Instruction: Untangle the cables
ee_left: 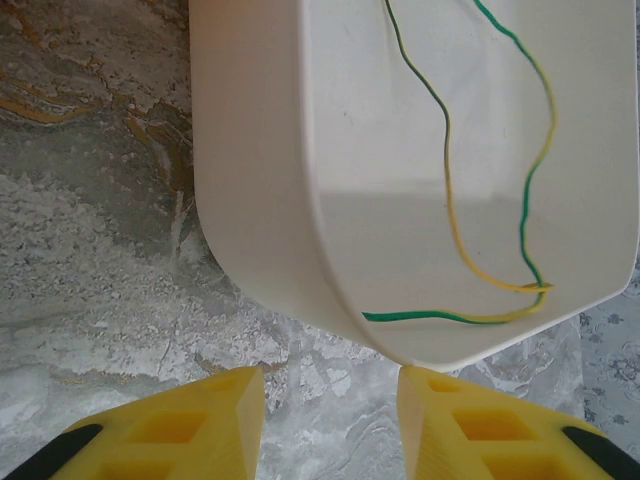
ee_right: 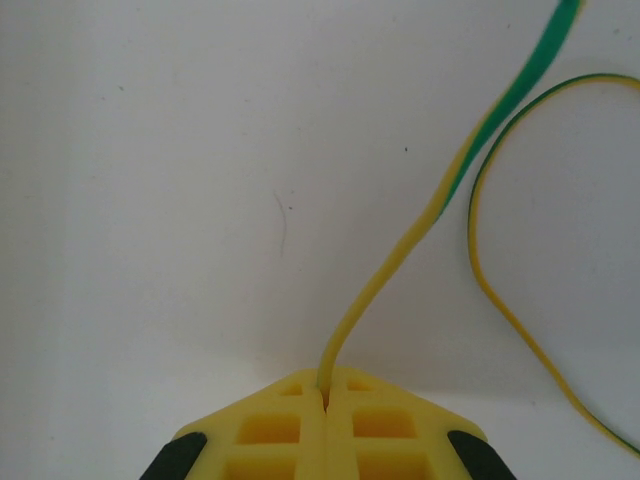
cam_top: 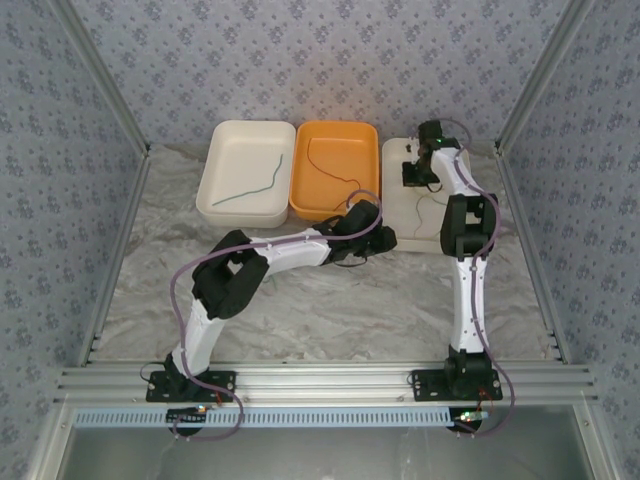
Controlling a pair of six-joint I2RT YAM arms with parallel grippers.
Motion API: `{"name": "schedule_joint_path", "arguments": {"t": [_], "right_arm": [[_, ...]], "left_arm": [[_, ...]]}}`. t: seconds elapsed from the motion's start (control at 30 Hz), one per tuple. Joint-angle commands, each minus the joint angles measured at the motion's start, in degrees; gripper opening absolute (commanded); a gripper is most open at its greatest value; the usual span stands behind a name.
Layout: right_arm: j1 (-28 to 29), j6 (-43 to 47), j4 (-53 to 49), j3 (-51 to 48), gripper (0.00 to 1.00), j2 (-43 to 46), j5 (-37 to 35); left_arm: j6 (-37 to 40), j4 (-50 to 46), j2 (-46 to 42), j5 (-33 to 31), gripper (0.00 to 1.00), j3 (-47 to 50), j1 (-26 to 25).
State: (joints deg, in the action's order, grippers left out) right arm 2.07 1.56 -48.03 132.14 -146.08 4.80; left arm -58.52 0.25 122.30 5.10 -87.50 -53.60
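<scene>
The right pincer (ee_right: 322, 395) is clamped shut on one end of a yellow-green cable (ee_right: 400, 250), probably to draw it clear of the thinner wire (ee_right: 480, 270) looping beside it. From the fingertips the cable runs straight away, then leans right. Both lie in the right-hand white tray (ee_left: 260, 200), stretched roughly along its length and bending at the near corner. The left pincer (ee_left: 330, 420) hovers over the bench (ee_left: 100, 250) at that corner, fingers apart and empty, likely ready to pin.

white trays (cam_top: 235, 150) ×2 | orange tray (cam_top: 335, 127) ×1 | dark green cable (cam_top: 255, 185) ×1 | dark red cable (cam_top: 312, 160) ×1 | green-yellow cable (ee_left: 447, 150) ×2 | arms (cam_top: 290, 250) ×2 | grippers (ee_left: 330, 385) ×2
</scene>
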Motion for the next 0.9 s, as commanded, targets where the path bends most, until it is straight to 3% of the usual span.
{"name": "schedule_joint_path", "arguments": {"t": [0.0, 0.07, 0.23, 0.47, 0.77, 0.87], "right_arm": [[-0.7, -3.4, -5.8, 2.3, 0.00, -2.7, 2.7], [-0.7, -3.8, -5.9, 2.6, 0.00, -2.8, 2.4], [0.1, -3.7, -3.8, 0.3, 0.25, 0.8, 0.5], [0.9, -4.7, -1.9, -1.5, 0.42, 8.7, -3.7], [0.7, -6.2, -6.1, 1.4, 0.51, 13.4, -7.6], [0.9, -7.6, -2.2, -4.7, 0.50, 18.3, -9.3]], "left_arm": [[0.4, 0.6, 0.9, -0.7, 0.40, -1.3, 0.6], [0.4, 0.3, 0.9, -0.7, 0.40, -1.4, 0.6], [0.3, 0.3, 0.7, -0.7, 0.40, -1.3, 0.6], [0.6, -0.1, -1.1, -1.3, 0.41, -0.4, 0.6], [0.4, -0.3, -7.6, -4.0, 0.48, 3.8, 0.8], [-0.2, -0.6, -11.3, -5.2, 0.50, 6.5, 1.4]]}}
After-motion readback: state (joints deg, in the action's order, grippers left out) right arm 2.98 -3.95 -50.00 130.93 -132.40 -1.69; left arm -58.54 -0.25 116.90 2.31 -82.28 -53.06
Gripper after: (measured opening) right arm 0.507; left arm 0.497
